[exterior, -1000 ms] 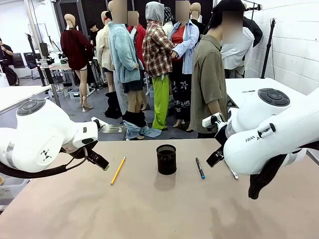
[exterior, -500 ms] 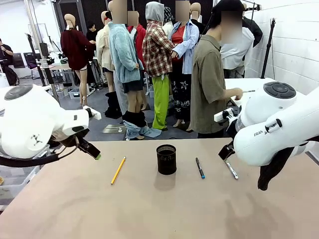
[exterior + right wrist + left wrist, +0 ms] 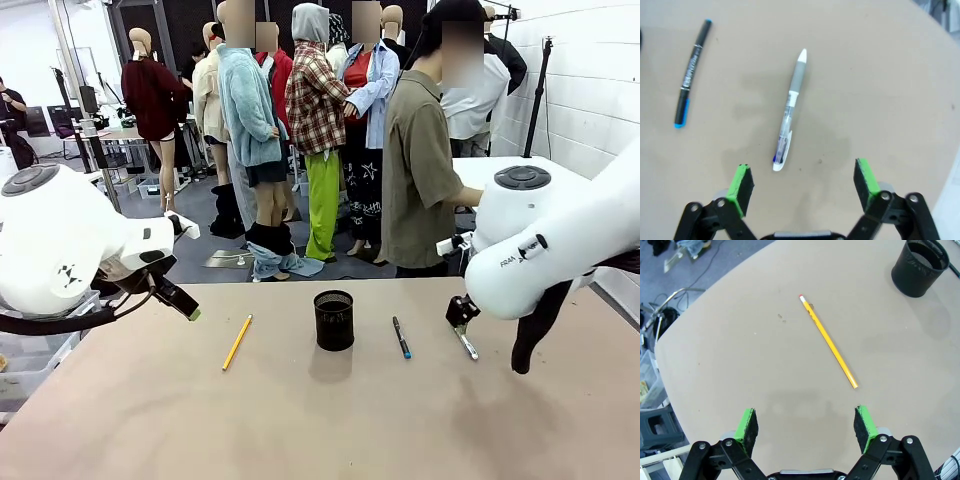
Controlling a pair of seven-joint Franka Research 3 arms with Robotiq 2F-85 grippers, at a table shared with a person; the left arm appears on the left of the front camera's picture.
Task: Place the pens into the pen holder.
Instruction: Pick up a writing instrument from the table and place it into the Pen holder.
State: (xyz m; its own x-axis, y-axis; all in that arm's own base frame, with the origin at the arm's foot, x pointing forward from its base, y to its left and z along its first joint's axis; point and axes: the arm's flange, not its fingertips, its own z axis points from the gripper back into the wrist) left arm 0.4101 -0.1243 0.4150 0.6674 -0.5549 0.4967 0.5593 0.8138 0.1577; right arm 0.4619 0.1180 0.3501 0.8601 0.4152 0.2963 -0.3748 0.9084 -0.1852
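Left gripper and right gripper gape empty. The slim yellow wooden pencil, about twelve o'clock of the left's fingers, seems light, stiff, roll-prone: pinch mid-shaft.

Bare tabletop surrounds each pen: the yellow pencil, blue-tipped pen and silver-grey pen lie well apart. Only the upright pen holder stands between pencil and blue-tipped pen.
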